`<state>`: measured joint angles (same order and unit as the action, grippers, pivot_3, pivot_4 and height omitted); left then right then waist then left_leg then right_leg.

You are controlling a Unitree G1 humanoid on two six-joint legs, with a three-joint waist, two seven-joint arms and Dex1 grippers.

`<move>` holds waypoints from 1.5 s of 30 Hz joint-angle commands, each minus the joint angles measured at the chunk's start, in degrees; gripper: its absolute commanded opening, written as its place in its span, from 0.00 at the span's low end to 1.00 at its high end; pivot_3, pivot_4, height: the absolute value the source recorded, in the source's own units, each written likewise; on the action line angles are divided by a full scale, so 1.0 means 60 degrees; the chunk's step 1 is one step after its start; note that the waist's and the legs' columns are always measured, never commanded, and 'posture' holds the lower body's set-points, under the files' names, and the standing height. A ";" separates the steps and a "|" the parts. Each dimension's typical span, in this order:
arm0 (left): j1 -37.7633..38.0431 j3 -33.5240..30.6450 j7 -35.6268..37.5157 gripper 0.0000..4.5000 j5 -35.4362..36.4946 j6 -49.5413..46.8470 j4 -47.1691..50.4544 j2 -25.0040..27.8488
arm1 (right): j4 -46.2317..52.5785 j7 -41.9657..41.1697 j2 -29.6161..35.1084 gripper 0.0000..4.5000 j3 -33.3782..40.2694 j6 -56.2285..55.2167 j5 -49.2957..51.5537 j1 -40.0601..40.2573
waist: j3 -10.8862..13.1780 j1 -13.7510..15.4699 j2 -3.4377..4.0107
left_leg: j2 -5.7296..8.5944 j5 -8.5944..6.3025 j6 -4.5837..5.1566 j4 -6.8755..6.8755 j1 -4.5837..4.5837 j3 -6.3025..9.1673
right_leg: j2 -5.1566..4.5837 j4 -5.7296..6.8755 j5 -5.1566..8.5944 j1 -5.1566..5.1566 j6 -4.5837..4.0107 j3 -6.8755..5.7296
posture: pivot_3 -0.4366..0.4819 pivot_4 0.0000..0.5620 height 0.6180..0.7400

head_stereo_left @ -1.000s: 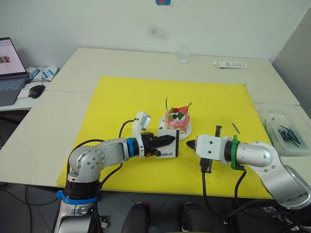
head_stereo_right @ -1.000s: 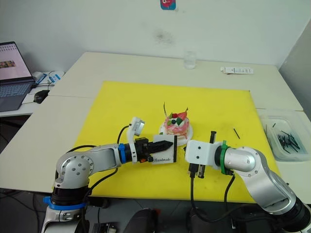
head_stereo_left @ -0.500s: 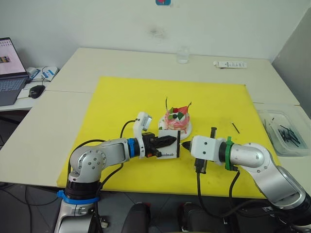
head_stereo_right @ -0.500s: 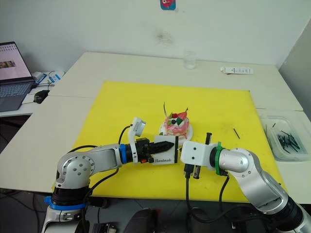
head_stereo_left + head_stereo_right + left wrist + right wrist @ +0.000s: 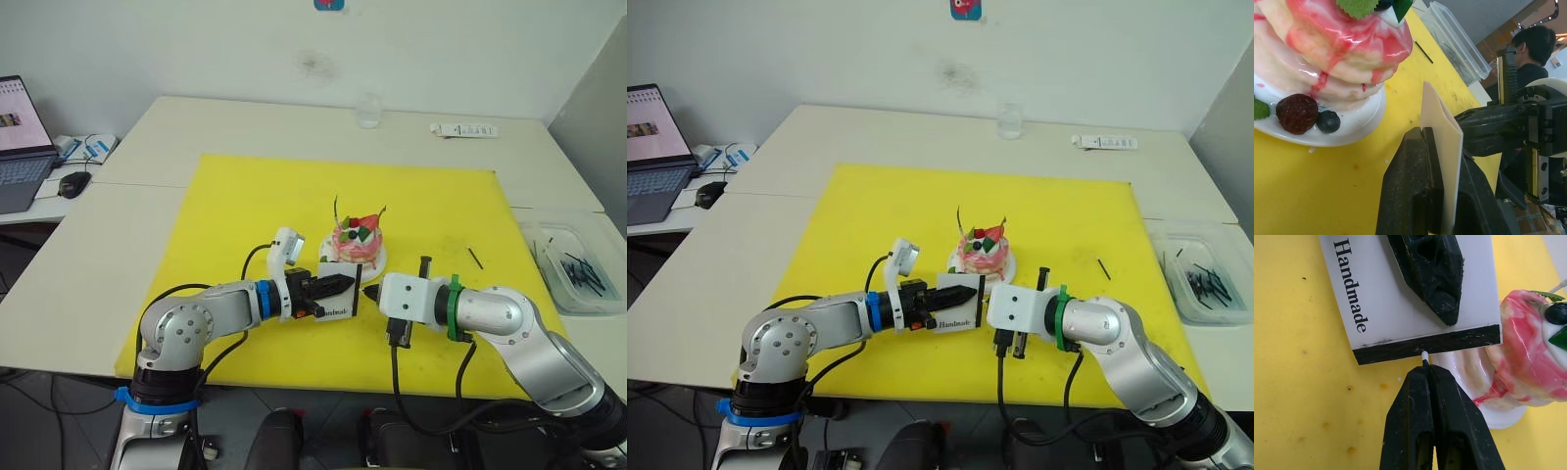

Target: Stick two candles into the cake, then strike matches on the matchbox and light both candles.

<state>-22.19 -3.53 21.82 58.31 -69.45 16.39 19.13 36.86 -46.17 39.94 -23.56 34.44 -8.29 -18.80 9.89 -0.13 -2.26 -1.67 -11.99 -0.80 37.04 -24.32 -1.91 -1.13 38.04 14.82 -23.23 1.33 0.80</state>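
Observation:
The white "Handmade" matchbox (image 5: 1400,298) stands on edge just in front of the cake, with my left gripper (image 5: 336,285) shut on it. My right gripper (image 5: 1426,374) is shut on a match whose white tip (image 5: 1424,354) touches the box's black striking strip (image 5: 1459,341). The pink cake (image 5: 358,240) sits on its white plate (image 5: 378,261) right behind the box. Two thin candles (image 5: 336,208) (image 5: 382,212) stand upright in the cake. Seen from the left wrist, the matchbox (image 5: 1442,142) is edge-on, with the right gripper (image 5: 1484,122) just beyond it.
Everything sits on a yellow mat (image 5: 245,206). A loose match (image 5: 474,258) lies to the right of the cake. A clear bin (image 5: 573,266) of dark sticks is at the table's right edge. A glass (image 5: 368,110) and a remote (image 5: 464,129) are at the back. A person (image 5: 1533,54) stands beyond.
My right gripper has moved left with the match until its tip meets the matchbox's striking strip. The left gripper and matchbox have hardly moved.

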 commanded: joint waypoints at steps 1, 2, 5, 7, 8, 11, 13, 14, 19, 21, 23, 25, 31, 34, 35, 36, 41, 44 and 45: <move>-0.0133 0.0061 0.0066 0.00 0.0254 0.0087 0.0416 -0.0228 | 0.0197 -0.0046 -0.0116 0.01 -0.0029 -0.0188 -0.0025 -0.0224 | 0.0000 0.0000 0.0000 | 0.0000 0.0000 0.0000 0.0000 0.0000 0.0001 | 0.0000 0.0000 0.0000 0.0000 0.0000 0.0000 | 0.48 0.27 0.98; -0.0140 0.0051 0.0063 0.00 0.0255 0.0086 0.0419 -0.0247 | 0.0205 -0.0060 -0.0118 0.01 -0.0042 -0.0193 -0.0024 -0.0222 | 0.0000 0.0000 0.0000 | 0.0000 0.0000 0.0000 0.0000 0.0000 0.0001 | 0.0000 0.0000 0.0000 0.0000 0.0000 0.0000 | 0.48 0.27 0.98; -0.0196 0.0005 0.0040 0.00 0.0253 0.0119 0.0394 -0.0313 | 0.0246 -0.0118 -0.0118 0.01 -0.0108 -0.0212 -0.0003 -0.0209 | 0.0000 0.0000 0.0000 | 0.0000 0.0000 0.0000 0.0000 0.0000 0.0001 | 0.0000 0.0001 0.0000 0.0000 0.0000 -0.0001 | 0.48 0.27 0.98; -0.0269 -0.0039 0.0005 0.00 0.0255 0.0171 0.0358 -0.0388 | 0.0301 -0.0170 -0.0122 0.01 -0.0165 -0.0218 0.0025 -0.0195 | 0.0000 0.0000 0.0000 | 0.0000 0.0000 0.0000 0.0000 0.0000 0.0001 | 0.0000 0.0000 0.0000 0.0000 0.0000 -0.0001 | 0.48 0.27 0.98; -0.0301 -0.0064 -0.0020 0.00 0.0266 0.0194 0.0355 -0.0430 | 0.0338 -0.0193 -0.0116 0.01 -0.0193 -0.0213 0.0033 -0.0175 | 0.0000 0.0000 0.0000 | 0.0000 0.0000 0.0000 0.0000 0.0000 0.0001 | 0.0000 0.0000 0.0000 0.0000 0.0000 0.0000 | 0.48 0.27 0.98; -0.0906 -0.0446 -0.0303 0.00 0.0660 0.0241 0.0365 -0.0650 | 0.0464 -0.0381 0.0073 0.01 -0.0309 -0.0305 0.0043 -0.0008 | 0.0001 0.0001 0.0001 | 0.0000 0.0000 0.0000 0.0000 0.0000 0.0001 | 0.0000 0.0000 0.0000 0.0000 0.0000 -0.0001 | 0.48 0.27 0.98; -0.2011 -0.1166 -0.0602 0.00 0.1342 0.0187 0.0237 -0.0517 | 0.0673 -0.0654 0.0365 0.01 -0.0293 -0.0413 0.0119 0.0170 | 0.0011 0.0029 -0.0014 | 0.0000 0.0000 0.0000 0.0003 -0.0002 0.0007 | 0.0001 0.0003 -0.0001 0.0000 0.0001 -0.0008 | 0.48 0.27 0.98; -0.2764 -0.1632 -0.0599 0.00 0.1664 0.0131 0.0045 -0.0108 | 0.0847 -0.0824 0.0587 0.01 -0.0142 -0.0469 0.0222 0.0312 | 0.0022 0.0077 -0.0028 | 0.0000 0.0000 0.0000 0.0008 -0.0005 0.0015 | 0.0002 0.0005 -0.0001 0.0003 0.0001 -0.0018 | 0.48 0.27 0.98; -0.5345 -0.2640 0.0564 0.00 0.1691 0.0021 -0.1394 0.2750 | 0.1396 -0.1381 0.1351 0.01 0.0966 -0.0523 0.0966 0.0619 | 0.0025 -0.0135 -0.0018 | 0.0005 0.0001 0.0001 -0.0004 0.0003 -0.0007 | 0.0012 -0.0004 -0.0001 -0.0006 0.0006 -0.0024 | 0.48 0.27 0.98; -0.5299 -0.2520 0.1006 0.00 0.1653 -0.0117 -0.1389 0.3414 | 0.1355 -0.1325 0.1242 0.01 0.1229 -0.0303 0.1211 0.0390 | 0.0022 -0.0231 -0.0013 | 0.0006 0.0000 0.0001 -0.0017 0.0020 -0.0015 | 0.0012 -0.0006 0.0001 -0.0003 0.0010 -0.0016 | 0.48 0.27 0.98; -0.4611 -0.2251 0.1257 0.00 0.1664 -0.0192 -0.0903 0.3614 | 0.1220 -0.1185 0.1094 0.01 0.1345 -0.0148 0.1302 0.0287 | 0.0021 -0.0228 -0.0011 | 0.0002 -0.0001 -0.0001 -0.0024 0.0036 -0.0016 | 0.0006 0.0003 0.0010 0.0009 0.0020 -0.0020 | 0.48 0.27 0.98; -0.3777 -0.2018 0.1401 0.00 0.1801 -0.0264 -0.0276 0.3608 | 0.1142 -0.1045 0.0992 0.01 0.1421 0.0026 0.1346 0.0278 | 0.0020 -0.0203 -0.0010 | -0.0006 0.0000 -0.0004 -0.0027 0.0037 -0.0014 | -0.0009 0.0007 0.0011 0.0011 0.0019 -0.0014 | 0.48 0.27 0.98; -0.1986 -0.1593 0.1840 0.00 0.1442 0.0067 0.0558 0.3840 | 0.1247 -0.0797 0.0844 0.01 0.1615 0.0503 0.1521 0.0317 | 0.0029 -0.0135 -0.0025 | -0.0007 0.0004 -0.0013 -0.0005 -0.0003 -0.0002 | -0.0035 0.0005 0.0008 -0.0005 0.0011 -0.0007 | 0.48 0.27 0.98; -0.0516 -0.1338 0.2474 0.00 0.0744 0.0405 0.0675 0.4299 | 0.1353 -0.0502 0.0516 0.01 0.1772 0.0843 0.1660 -0.0035 | 0.0027 -0.0193 -0.0018 | -0.0007 0.0005 -0.0013 -0.0013 0.0022 -0.0026 | -0.0038 0.0008 0.0006 0.0000 0.0007 0.0005 | 0.48 0.27 0.98; 0.0011 -0.1242 0.2681 0.00 0.0522 0.0558 0.0680 0.4411 | 0.1343 -0.0378 0.0371 0.01 0.1758 0.0947 0.1672 -0.0265 | 0.0027 -0.0211 -0.0017 | -0.0011 0.0004 -0.0013 -0.0016 0.0031 -0.0028 | -0.0037 0.0008 0.0006 0.0001 0.0005 0.0010 | 0.48 0.27 0.98; 0.0544 -0.1105 0.2931 0.00 0.0237 0.0766 0.0691 0.4543 | 0.1324 -0.0245 0.0225 0.01 0.1704 0.1026 0.1646 -0.0516 | 0.0028 -0.0249 -0.0016 | -0.0014 0.0004 -0.0013 -0.0016 0.0037 -0.0028 | -0.0037 0.0013 0.0008 0.0003 -0.0003 0.0011 | 0.48 0.27 0.98; 0.1615 -0.0792 0.3329 0.00 -0.0473 0.1356 0.0591 0.4401 | 0.0810 0.0467 -0.0349 0.01 0.1052 0.0905 0.0950 -0.1879 | 0.0030 -0.0182 -0.0015 | -0.0030 0.0005 -0.0013 -0.0018 0.0035 -0.0002 | -0.0031 0.0020 0.0036 -0.0002 -0.0079 -0.0008 | 0.48 0.27 0.98; 0.1742 -0.0585 0.3344 0.00 -0.0517 0.1424 0.0790 0.4126 | 0.0215 0.0807 -0.0643 0.01 0.0628 0.0666 0.0473 -0.2528 | 0.0029 -0.0100 -0.0015 | -0.0024 0.0004 -0.0013 -0.0017 0.0035 -0.0003 | -0.0039 0.0016 0.0050 0.0002 -0.0104 -0.0009 | 0.48 0.27 0.98; 0.1760 -0.0517 0.3315 0.00 -0.0508 0.1425 0.0853 0.4021 | -0.0099 0.0897 -0.0732 0.01 0.0491 0.0498 0.0286 -0.2753 | 0.0029 -0.0074 -0.0015 | -0.0021 0.0004 -0.0013 -0.0016 0.0031 -0.0007 | -0.0042 0.0010 0.0050 0.0003 -0.0103 -0.0007 | 0.48 0.27 0.98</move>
<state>-11.69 -6.92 41.05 55.13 -61.86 19.42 43.93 37.84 -42.23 35.84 -19.85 39.34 -4.33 -33.41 10.07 -0.57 -2.35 -1.77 -11.97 -0.88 36.94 -24.15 -2.00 -1.40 38.08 15.12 -23.21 0.72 0.80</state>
